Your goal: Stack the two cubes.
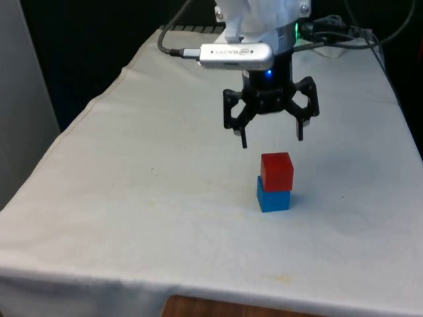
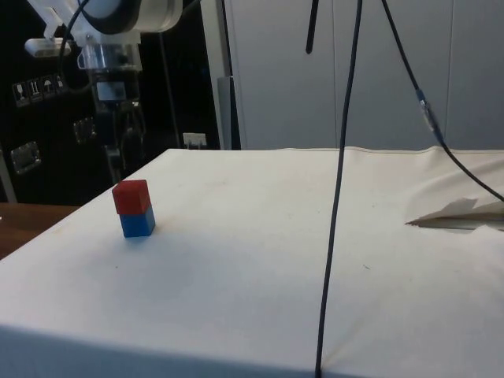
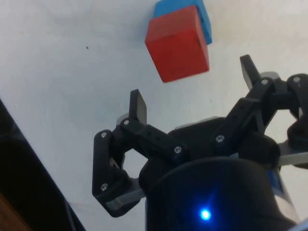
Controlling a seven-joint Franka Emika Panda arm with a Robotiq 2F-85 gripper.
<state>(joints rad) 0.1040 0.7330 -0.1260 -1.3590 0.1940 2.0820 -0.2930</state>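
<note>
A red cube (image 1: 277, 170) rests on top of a blue cube (image 1: 273, 196) on the white cloth, slightly turned against it. The same stack appears in the side view as red cube (image 2: 130, 196) over blue cube (image 2: 138, 223). In the wrist view the red cube (image 3: 177, 43) covers most of the blue cube (image 3: 190, 9). My gripper (image 1: 272, 140) hangs a little above and behind the stack, open, with nothing between its fingers. From the side the gripper (image 2: 118, 161) is above the table, beyond the cubes. In the wrist view the gripper (image 3: 193, 85) is spread wide.
The white cloth (image 1: 145, 198) covers the whole table, with its front edge some way in front of the stack. A thin black cable (image 2: 340, 189) hangs down through the side view. Cables (image 1: 344, 33) lie at the table's far end.
</note>
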